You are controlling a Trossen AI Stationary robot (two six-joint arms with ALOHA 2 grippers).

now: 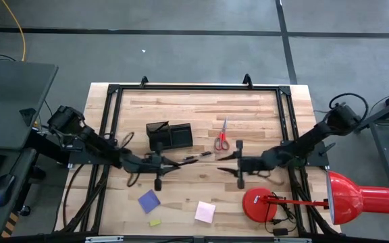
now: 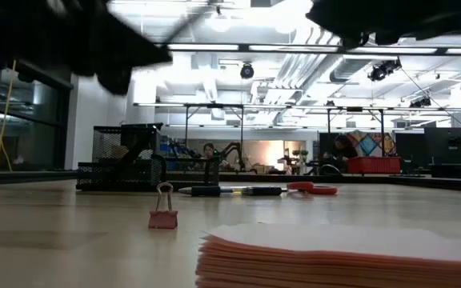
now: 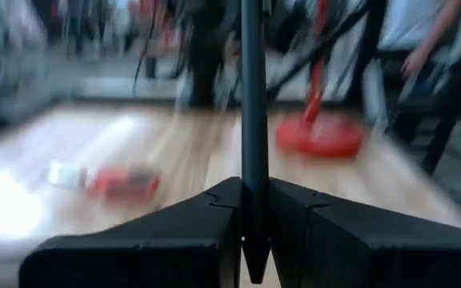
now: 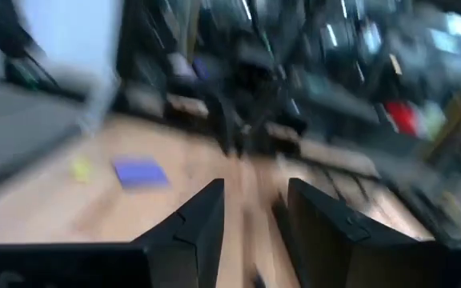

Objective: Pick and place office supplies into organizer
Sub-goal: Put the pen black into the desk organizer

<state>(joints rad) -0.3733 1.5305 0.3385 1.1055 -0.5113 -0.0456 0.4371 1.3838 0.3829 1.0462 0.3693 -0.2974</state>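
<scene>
1. The tabletop (image 1: 201, 108) is carrying the organizer (image 1: 170, 136) toward its far-left middle.
2. The left end effector (image 1: 159, 164) is clamping 1 thin dark pen (image 3: 253, 120) upright between closed fingers – the organizer is sitting just beyond it, nearer this arm.
3. The right end effector (image 4: 254, 232) is hovering parted and empty near the scissors (image 1: 222, 137).

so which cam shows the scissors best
The high view: the red-handled scissors lie whole on the table, right of the organizer. The low view catches only their red handles edge-on. Neither wrist view shows them clearly.
</scene>
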